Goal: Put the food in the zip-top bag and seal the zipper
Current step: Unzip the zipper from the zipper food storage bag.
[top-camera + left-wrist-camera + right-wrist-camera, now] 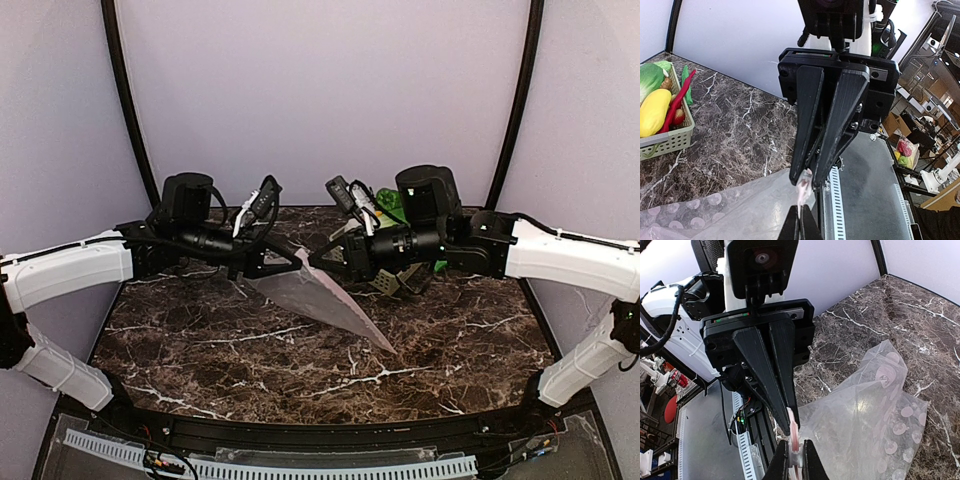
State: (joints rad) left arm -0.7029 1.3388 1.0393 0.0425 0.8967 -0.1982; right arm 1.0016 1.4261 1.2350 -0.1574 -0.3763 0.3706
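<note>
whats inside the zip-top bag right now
Nothing visible: the zip-top bag hangs flat and clear, only its dots and the table showing through. The food lies in the basket. Fingers cover the pinched top edge.

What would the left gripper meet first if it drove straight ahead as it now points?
The right gripper, nearly tip to tip with it; only the pinched zipper lies between, it seems.

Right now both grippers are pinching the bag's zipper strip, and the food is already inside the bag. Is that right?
Wrong on the food: it sits in the green basket, as the left wrist view shows; the zip-top bag looks empty. The rest holds.
</note>
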